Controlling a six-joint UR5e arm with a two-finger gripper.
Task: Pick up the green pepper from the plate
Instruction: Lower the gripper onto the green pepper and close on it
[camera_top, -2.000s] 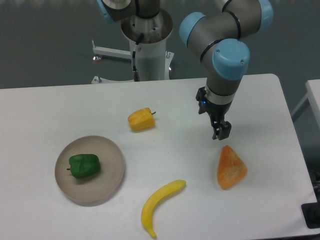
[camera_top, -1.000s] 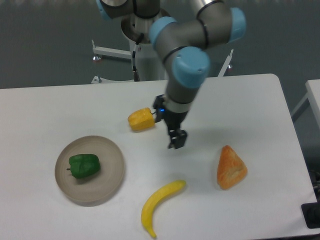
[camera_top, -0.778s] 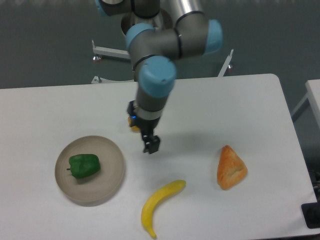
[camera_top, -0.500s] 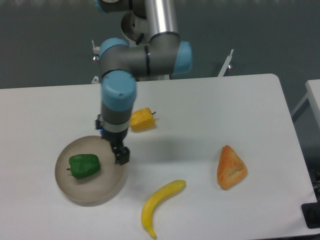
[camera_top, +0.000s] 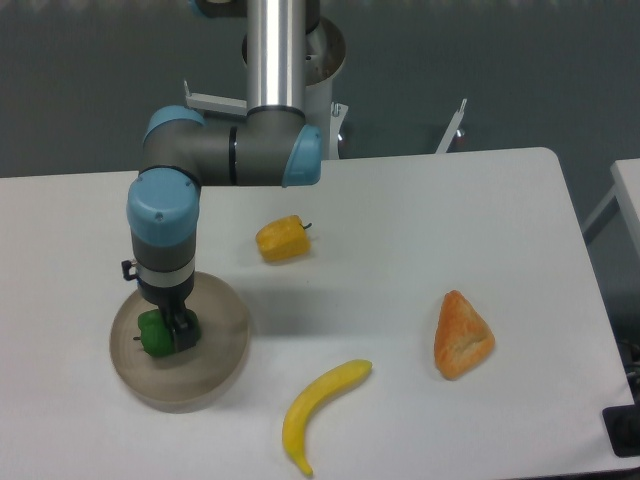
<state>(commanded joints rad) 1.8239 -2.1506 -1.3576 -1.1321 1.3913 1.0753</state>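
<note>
Over the plate (camera_top: 215, 365): gripper (camera_top: 178, 334) down on the green pepper (camera_top: 154, 334).
Pepper sits on plate, unlifted; finger spacing hidden (closed or not, cannot tell). Grasp and lift remain.

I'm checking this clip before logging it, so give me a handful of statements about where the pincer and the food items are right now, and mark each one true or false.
1. The pincer is down over the green pepper on the plate. True.
2. The green pepper lies on the bare table, off the plate. False: it is on the plate.
3. The yellow pepper sits on the table beyond the plate, apart from it. True.
4. The banana rests on the plate. False: it lies on the table to the plate's right.
5. The orange wedge-shaped item touches the banana. False: a clear gap separates them.
</note>
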